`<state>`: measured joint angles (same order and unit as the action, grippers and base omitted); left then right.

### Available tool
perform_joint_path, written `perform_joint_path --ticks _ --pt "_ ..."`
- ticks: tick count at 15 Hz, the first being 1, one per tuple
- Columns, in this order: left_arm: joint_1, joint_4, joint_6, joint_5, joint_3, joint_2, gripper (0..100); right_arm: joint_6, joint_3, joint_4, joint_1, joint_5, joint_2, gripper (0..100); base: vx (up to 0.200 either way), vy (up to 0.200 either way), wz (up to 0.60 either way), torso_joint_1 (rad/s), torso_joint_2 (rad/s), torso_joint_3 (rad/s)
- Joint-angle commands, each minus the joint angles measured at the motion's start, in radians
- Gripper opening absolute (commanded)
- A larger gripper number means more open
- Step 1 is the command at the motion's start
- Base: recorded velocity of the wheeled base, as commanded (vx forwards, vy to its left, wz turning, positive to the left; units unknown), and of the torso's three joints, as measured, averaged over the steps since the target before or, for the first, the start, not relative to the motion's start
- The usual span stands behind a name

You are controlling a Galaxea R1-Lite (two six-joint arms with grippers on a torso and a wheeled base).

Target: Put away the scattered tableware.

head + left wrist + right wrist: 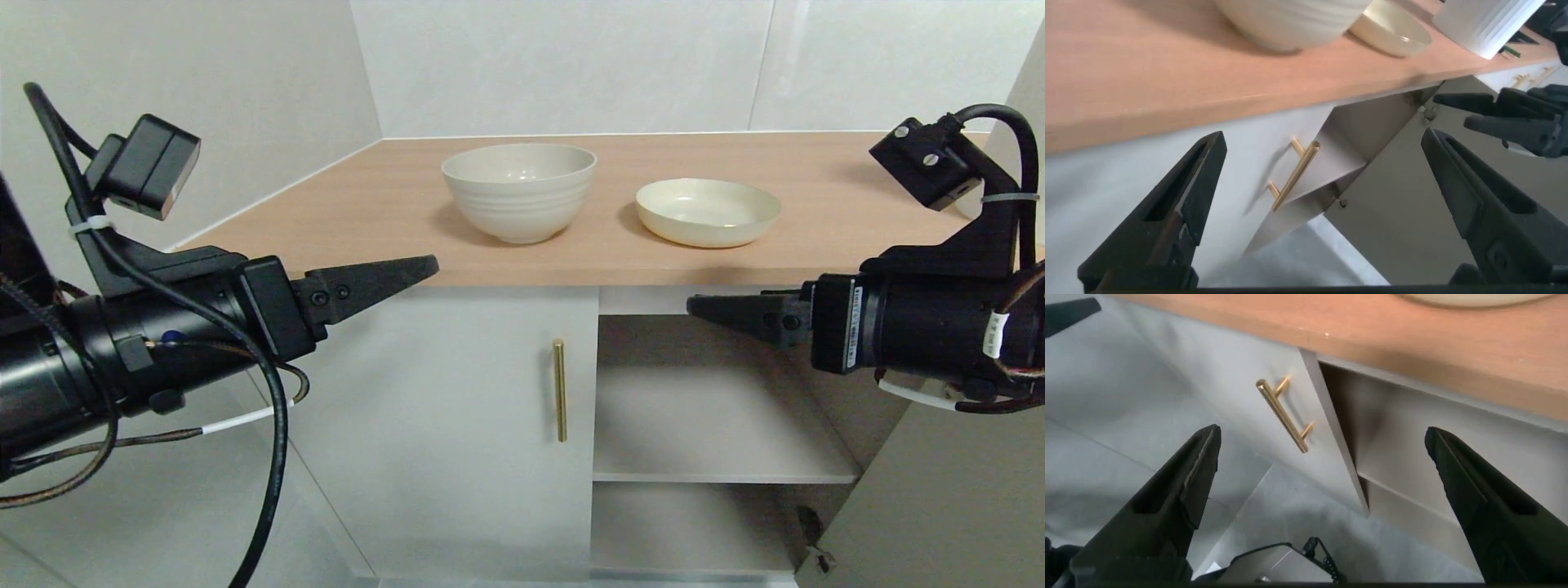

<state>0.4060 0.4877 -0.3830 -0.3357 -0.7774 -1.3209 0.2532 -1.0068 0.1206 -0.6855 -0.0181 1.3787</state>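
Note:
A deep cream bowl (pixel 519 189) and a shallow cream dish (pixel 707 211) stand side by side on the wooden countertop (pixel 384 212), the dish to the right. My left gripper (pixel 424 265) hovers in front of the counter's edge, left of and below the bowl. In its wrist view the left gripper (pixel 1323 137) is open with nothing between its fingers, and the bowl (pixel 1290 20) and dish (pixel 1392 31) lie beyond it. My right gripper (pixel 698 306) is level with the open cabinet compartment below the dish. The right gripper (pixel 1323 434) is open and holds nothing.
Under the counter the left cabinet door (pixel 457 425) is shut, with a gold bar handle (pixel 559 390). The right door (pixel 939 506) is swung open, showing bare white shelves (pixel 718 425). A white ribbed container (pixel 1486 24) stands on the counter farther right. White walls close off the left and back.

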Motion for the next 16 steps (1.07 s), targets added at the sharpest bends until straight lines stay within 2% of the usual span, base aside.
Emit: perform_joint_path --ticks 1,7,13,15,16 --pt "0.001 0.002 -0.001 0.000 0.000 -0.006 100 -0.002 0.002 0.001 0.000 -0.002 -0.004 100 0.000 0.000 0.00 0.095 -0.30 -0.232" --pt "0.005 0.002 -0.001 -0.002 0.001 -0.014 100 -0.002 0.002 0.001 0.001 0.000 -0.007 100 0.000 0.000 0.00 0.109 -0.42 -0.264" --pt "0.007 -0.001 -0.001 -0.009 -0.023 -0.051 100 0.000 0.001 0.005 0.008 -0.002 0.008 100 0.000 0.000 0.00 0.235 -0.44 -0.259" --pt "0.004 -0.057 -0.001 -0.011 -0.103 -0.087 100 -0.002 -0.038 -0.001 0.041 -0.013 0.051 100 0.000 0.000 0.00 0.066 -0.14 -0.081" --pt "-0.004 -0.190 -0.001 -0.011 -0.215 -0.116 100 0.003 -0.108 -0.027 0.098 -0.057 0.120 100 0.000 0.000 0.00 0.032 -0.06 -0.041"
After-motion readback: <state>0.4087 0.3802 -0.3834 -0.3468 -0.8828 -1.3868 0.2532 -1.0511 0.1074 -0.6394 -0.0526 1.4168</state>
